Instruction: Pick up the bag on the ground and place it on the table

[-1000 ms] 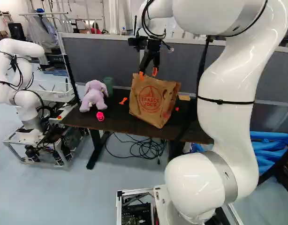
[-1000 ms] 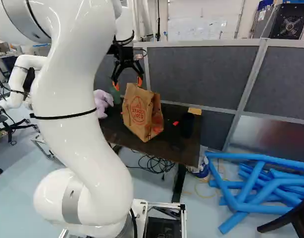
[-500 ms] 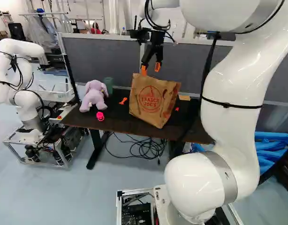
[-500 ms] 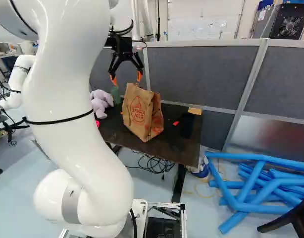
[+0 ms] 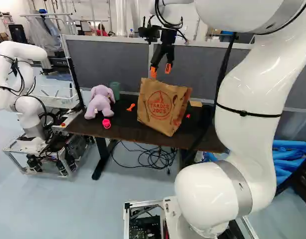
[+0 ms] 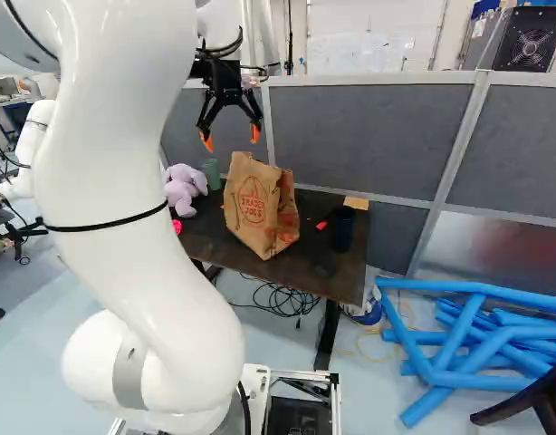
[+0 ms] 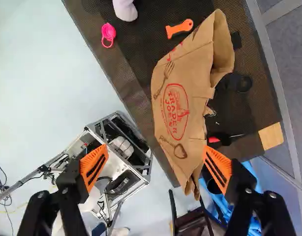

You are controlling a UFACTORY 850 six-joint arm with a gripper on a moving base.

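On table (image 5: pixel 124 131), creased brown bag (image 5: pixel 164 106)

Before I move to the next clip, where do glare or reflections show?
Left base view: bright highlights on the white arm; right base view: similar highlights, plus a hazy reddish patch, likely a reflection, on the metal panel; wrist view: pale sheen on the floor, none obvious on the bag.

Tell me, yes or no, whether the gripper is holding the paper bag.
No, the open gripper hangs above the paper bag, which stands on the table.
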